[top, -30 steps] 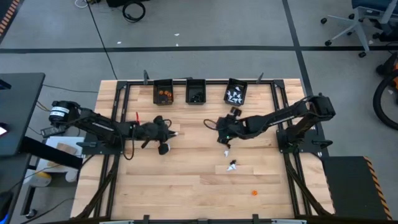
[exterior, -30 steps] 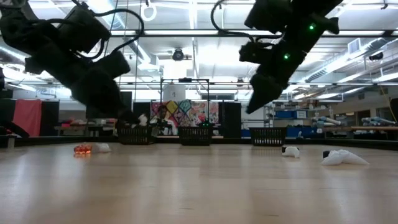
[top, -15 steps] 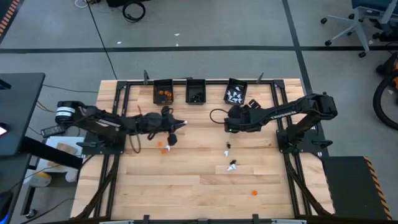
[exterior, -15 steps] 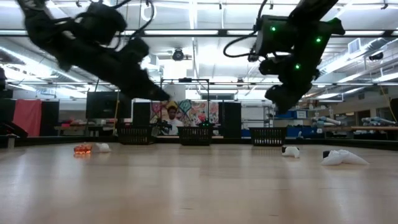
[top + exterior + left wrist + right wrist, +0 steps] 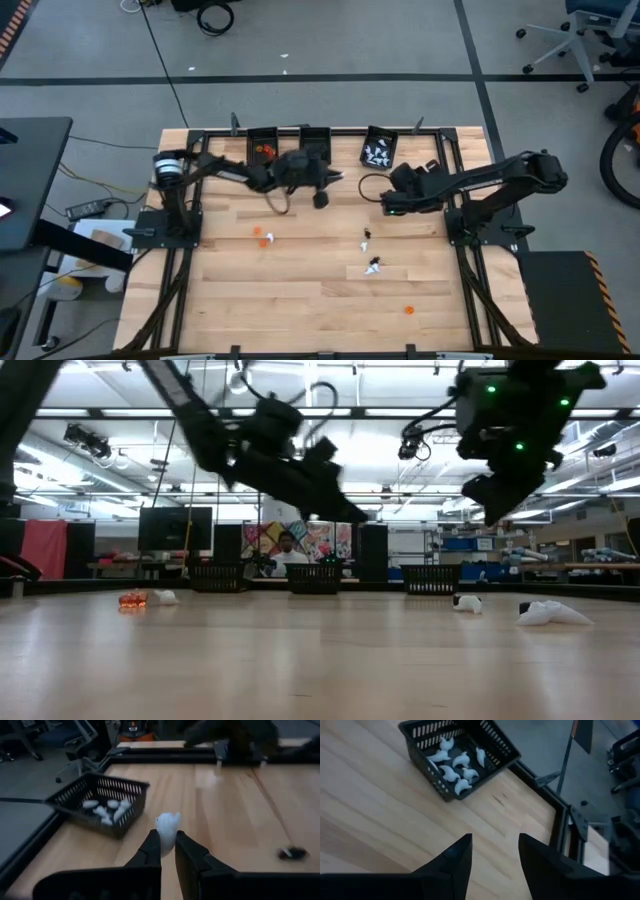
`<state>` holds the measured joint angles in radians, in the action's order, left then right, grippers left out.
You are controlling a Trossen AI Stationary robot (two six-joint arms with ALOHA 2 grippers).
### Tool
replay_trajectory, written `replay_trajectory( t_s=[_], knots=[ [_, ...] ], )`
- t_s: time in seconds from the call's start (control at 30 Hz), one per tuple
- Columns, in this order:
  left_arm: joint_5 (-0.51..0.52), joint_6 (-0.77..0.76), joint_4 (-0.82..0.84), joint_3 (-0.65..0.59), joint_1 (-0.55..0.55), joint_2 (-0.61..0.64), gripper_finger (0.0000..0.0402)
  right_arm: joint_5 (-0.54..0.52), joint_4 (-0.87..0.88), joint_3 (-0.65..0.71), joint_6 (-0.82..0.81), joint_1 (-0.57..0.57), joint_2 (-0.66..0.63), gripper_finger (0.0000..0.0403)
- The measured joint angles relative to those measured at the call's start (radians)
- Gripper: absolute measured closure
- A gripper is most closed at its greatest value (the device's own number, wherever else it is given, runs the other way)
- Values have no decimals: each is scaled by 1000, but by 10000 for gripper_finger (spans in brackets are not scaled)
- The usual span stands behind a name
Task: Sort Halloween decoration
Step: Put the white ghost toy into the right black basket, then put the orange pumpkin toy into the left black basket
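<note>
The left arm point(image 5: 230, 170) had swung far across the desk point(image 5: 320, 290) since half a second before: then it lay along the left side at mid-depth, now it reached along the back edge, its claw point(image 5: 325, 180) just in front of the middle bin point(image 5: 314, 147). The right arm point(image 5: 480, 180) had drawn back toward its own side, its claw point(image 5: 392, 195) now in front of the right bin point(image 5: 379, 148) and a little to its right, rather than near the desk's middle. In the low view both arms hung high above the desk.

The left claw point(image 5: 167, 851) was closed on a white trinket point(image 5: 167, 826), which stood up from between the fingertips. The bin of white trinkets point(image 5: 102, 802) sat near it on the desk, apart from the claw.

The right claw point(image 5: 492, 851) was spread open with nothing between its fingers; the same bin point(image 5: 465, 755) lay ahead of it, several white pieces inside.

On the desk, an orange piece point(image 5: 262, 237) lay toward the left, well apart from both claws. Two small black-and-white pieces point(image 5: 367, 236) and point(image 5: 373, 265) lay near the middle, in front of the right claw, and another orange one point(image 5: 408, 310) lay near the front edge. The left bin point(image 5: 262, 147) held orange pieces.
</note>
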<state>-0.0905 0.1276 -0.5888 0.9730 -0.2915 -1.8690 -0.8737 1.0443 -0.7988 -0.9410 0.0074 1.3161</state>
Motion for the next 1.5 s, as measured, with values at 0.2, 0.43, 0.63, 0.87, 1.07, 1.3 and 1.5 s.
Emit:
replay_trajectory(
  t_s=[0.2, 0.43, 0.63, 0.87, 1.07, 1.3, 1.5],
  knots=[
    [-44, -5, 49, 257, -44, -180, 379, 4, -47, 119, -58, 0, -123, 237],
    [24, -34, 281, 572, -41, -348, 379, 11, -145, 180, -49, 41, -198, 237],
    [133, -59, 439, 776, -46, -450, 379, 2, -201, 182, -21, 98, -208, 237],
    [149, -117, 450, 840, -62, -500, 348, -23, -198, 182, -24, 123, -209, 237],
    [108, -94, 492, 839, -74, -498, 289, -34, -196, 182, -24, 122, -209, 237],
    [-9, 47, 498, 819, -23, -440, 257, -42, -164, 182, -31, 123, -209, 237],
    [-10, 147, 506, 643, 68, -351, 259, -45, -81, 182, -108, 157, -222, 237]
  ],
)
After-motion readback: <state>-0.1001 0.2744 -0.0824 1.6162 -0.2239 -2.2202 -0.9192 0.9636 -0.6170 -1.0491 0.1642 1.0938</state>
